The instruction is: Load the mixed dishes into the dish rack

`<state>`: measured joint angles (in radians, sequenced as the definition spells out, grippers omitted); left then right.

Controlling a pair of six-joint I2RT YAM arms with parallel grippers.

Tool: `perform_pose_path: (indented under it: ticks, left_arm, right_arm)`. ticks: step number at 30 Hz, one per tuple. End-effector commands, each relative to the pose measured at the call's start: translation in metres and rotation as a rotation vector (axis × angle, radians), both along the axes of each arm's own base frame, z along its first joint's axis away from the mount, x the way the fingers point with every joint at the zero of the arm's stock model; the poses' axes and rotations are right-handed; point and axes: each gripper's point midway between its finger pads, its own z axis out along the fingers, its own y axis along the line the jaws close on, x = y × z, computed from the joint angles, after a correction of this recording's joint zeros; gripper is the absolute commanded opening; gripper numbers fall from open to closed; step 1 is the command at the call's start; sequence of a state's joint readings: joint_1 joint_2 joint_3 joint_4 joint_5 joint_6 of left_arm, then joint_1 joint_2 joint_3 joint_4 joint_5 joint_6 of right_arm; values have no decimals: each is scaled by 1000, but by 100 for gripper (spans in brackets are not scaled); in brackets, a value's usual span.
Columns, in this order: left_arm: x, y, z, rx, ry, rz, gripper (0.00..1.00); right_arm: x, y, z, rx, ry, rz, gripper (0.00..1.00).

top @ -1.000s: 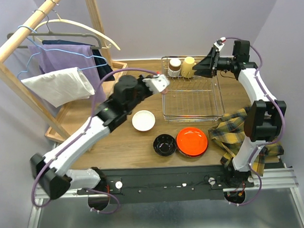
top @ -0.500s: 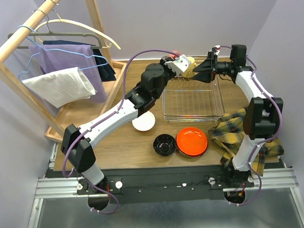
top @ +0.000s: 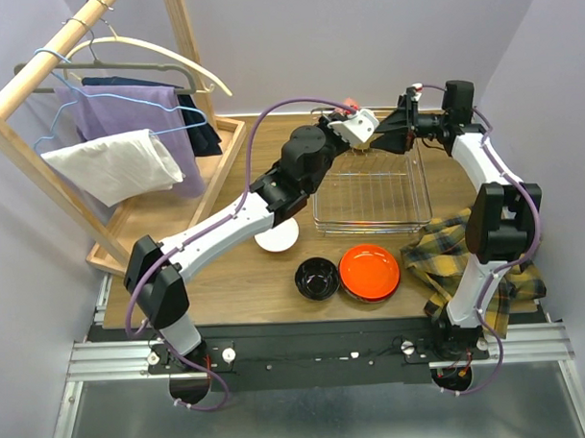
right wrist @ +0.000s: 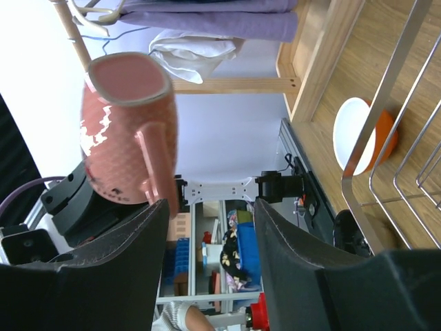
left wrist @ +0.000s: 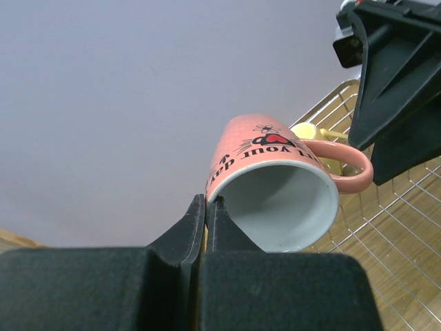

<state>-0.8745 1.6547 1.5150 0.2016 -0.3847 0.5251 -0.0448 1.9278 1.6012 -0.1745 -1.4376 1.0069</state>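
My left gripper [top: 354, 119] is shut on the rim of a pink mug [left wrist: 275, 186] and holds it tilted, mouth toward the camera, above the back of the silver wire dish rack [top: 370, 189]. My right gripper [top: 377, 138] is open just beside it. In the right wrist view the pink mug [right wrist: 127, 131] hangs with its handle close to one finger [right wrist: 117, 276], outside the jaws. A yellow mug [left wrist: 307, 130] stands in the rack behind the pink one. A white bowl [top: 275, 238], a black bowl [top: 317, 278] and an orange-red bowl [top: 369, 272] sit on the table.
A plaid cloth [top: 467, 251] lies at the right, under the right arm. A wooden clothes rack [top: 95, 82] with hangers and garments fills the left side. The left arm stretches diagonally over the table and partly covers the white bowl.
My left arm has swung from over the table's middle up to the rack's back corner, next to the right gripper. The right gripper has turned slightly but stayed in place.
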Motion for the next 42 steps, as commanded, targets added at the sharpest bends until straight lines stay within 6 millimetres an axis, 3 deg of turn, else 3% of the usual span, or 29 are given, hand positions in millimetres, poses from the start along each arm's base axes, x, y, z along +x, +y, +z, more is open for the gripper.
perform_pose_path:
  ticks: [1,7,15,27,42]
  left_arm:
    - [3,6,46,-134,-87,36,0]
    - [5,6,49,-132,-91,34,0]
    - [6,-2,49,-142,-74,5,0]
    - [12,-18,41,-151,-48,-21,0]
    - [10,-30,30,-190,27,-66,0]
  right_arm:
    - [-10,2,32,16,-76,43,60]
    - [-8,2,48,4,-124,27,61]
    - [-8,3,37,2,-89,27,60]
    - [-2,6,48,6,-125,44,54]
    - [8,10,37,14,-110,56,33]
